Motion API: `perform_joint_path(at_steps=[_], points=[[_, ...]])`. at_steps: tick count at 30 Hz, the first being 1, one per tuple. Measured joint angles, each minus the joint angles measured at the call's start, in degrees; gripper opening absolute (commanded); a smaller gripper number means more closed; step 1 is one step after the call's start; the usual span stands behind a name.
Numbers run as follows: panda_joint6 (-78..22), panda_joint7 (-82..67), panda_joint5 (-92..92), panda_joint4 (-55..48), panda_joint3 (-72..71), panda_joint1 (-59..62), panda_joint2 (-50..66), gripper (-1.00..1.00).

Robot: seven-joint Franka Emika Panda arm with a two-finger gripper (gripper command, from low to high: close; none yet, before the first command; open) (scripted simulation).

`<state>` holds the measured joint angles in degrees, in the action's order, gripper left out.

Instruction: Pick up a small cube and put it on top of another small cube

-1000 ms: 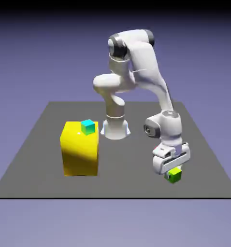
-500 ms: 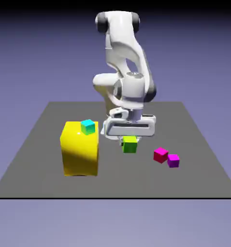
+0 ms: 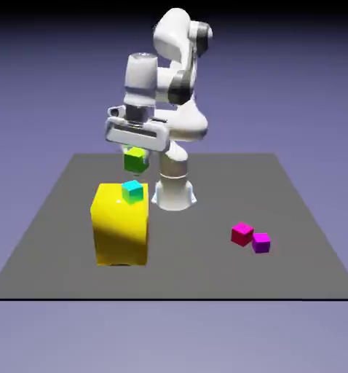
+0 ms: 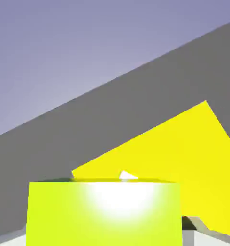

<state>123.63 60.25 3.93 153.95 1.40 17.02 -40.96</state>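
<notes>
Pincer (image 3: 136, 151) is being kept clamped on the green cube (image 3: 136, 159), above the teal cube (image 3: 132, 191) on the yellow block (image 3: 119, 229).

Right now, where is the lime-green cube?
In the exterior view the lime-green cube hangs in the gripper, in the air just above the teal cube that sits on the big yellow block, left of centre.

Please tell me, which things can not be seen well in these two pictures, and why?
- Hand view: cyan cube hidden behind the held lime-green cube.
- Hand view: finger tips covered by that cube; the yellow block is cut off at the right edge.
- Exterior view: whether the green cube sits exactly above the cyan cube.
</notes>
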Motion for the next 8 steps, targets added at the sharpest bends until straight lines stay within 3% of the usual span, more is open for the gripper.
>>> perform_joint_path(at_steps=[5,6,8], points=[[12.44,0.36,0.74,5.9,0.33,0.45,6.54,-1.0],[12.88,0.38,0.77,6.1,0.34,0.47,6.77,1.0],[12.86,0.49,0.93,6.1,0.35,0.47,6.77,1.0]])
